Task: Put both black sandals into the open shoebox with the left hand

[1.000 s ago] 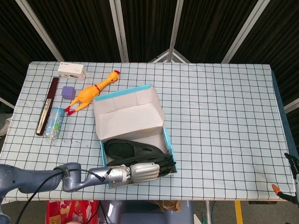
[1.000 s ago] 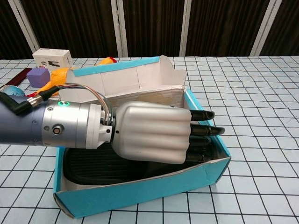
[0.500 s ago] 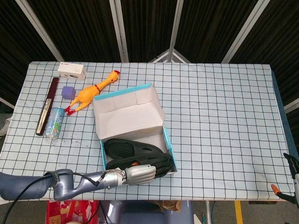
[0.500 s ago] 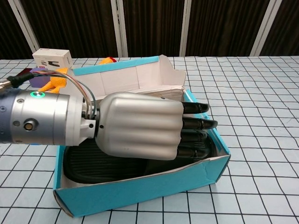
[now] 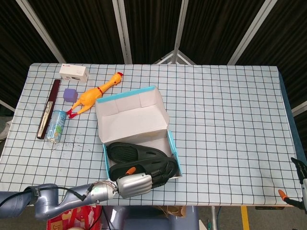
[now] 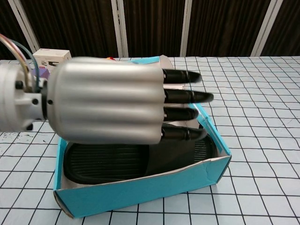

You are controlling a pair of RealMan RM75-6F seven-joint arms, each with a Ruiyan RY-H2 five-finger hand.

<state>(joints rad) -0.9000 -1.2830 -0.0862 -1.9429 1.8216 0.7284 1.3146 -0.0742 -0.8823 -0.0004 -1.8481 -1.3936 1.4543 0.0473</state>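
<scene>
Sandals, both black, are lying side by side inside the open shoebox, which is sitting toward the near edge of the table with its lid folded back. Judging by that, the placing step looks finished and the withdrawal step is in hand. The left robot hand is hanging over the near wall of the shoebox with its fingers stretched out flat and slightly apart, gripping nothing. The next move is calling for a clean lift up and toward the near edge without dragging fingertips across the cardboard wall or snagging a strap.

From the head view both sandals are showing plainly, along with the rubber chicken, can and small white box near the far left corner. From the chest view the metal back of the left robot hand is filling the frame and hiding much of the shoebox, though it is showing the ribbed sole of the nearer sandal. The right robot hand is appearing only in the head view, at the right edge.
</scene>
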